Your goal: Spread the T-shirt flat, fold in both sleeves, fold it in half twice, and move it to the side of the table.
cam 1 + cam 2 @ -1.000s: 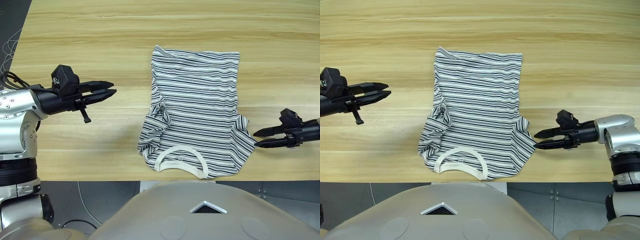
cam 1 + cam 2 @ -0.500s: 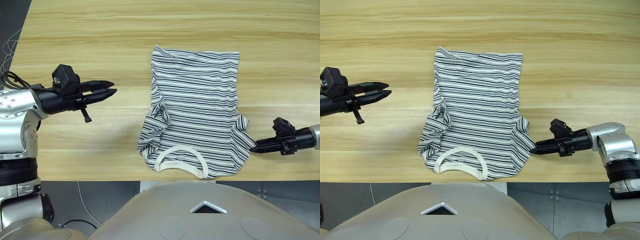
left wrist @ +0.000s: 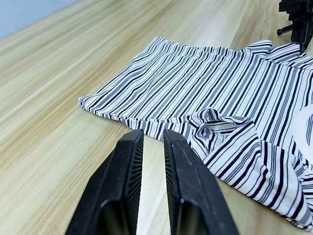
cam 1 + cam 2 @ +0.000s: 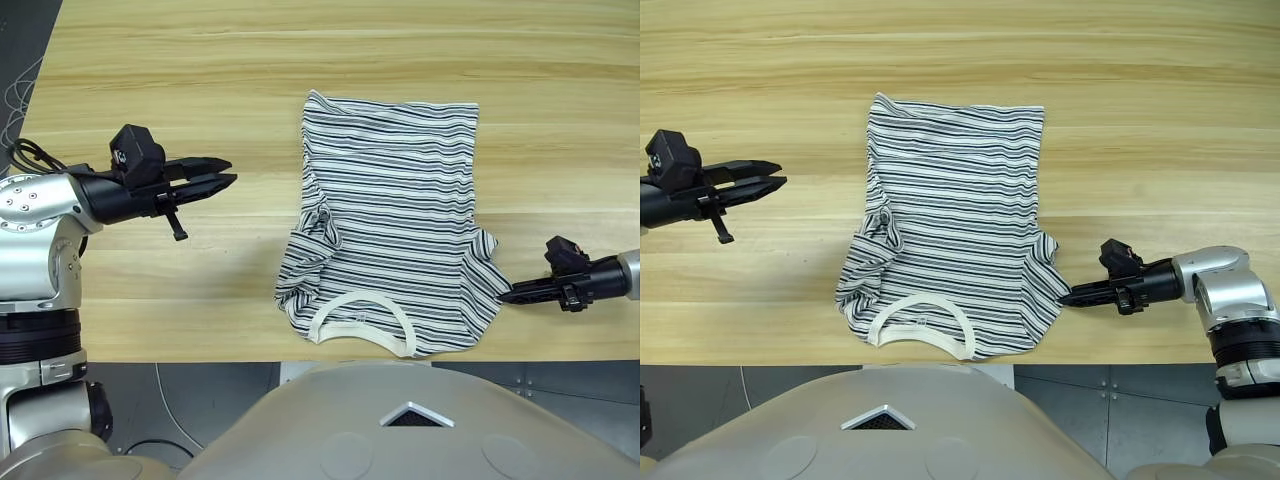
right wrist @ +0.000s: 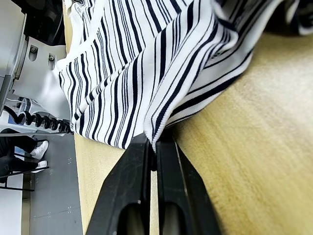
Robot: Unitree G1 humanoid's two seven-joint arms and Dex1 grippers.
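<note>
A black-and-white striped T-shirt (image 4: 395, 210) lies mid-table, its white collar (image 4: 360, 320) toward the near edge. Its left sleeve (image 4: 318, 225) is bunched inward over the body. My right gripper (image 4: 503, 297) lies low on the table at the shirt's right sleeve edge and is shut on that edge. The right wrist view shows the striped hem (image 5: 161, 115) pinched at the fingertips (image 5: 146, 147). My left gripper (image 4: 228, 181) hovers over bare wood to the left of the shirt, apart from it. It is open by a narrow gap (image 3: 152, 132) with nothing in it.
The wooden table (image 4: 200, 80) has bare room to the left, to the right and beyond the shirt. The collar lies close to the table's near edge (image 4: 200, 358).
The right gripper has slid in to the shirt's right sleeve edge and shut on it. The left gripper has shifted slightly toward the shirt.
</note>
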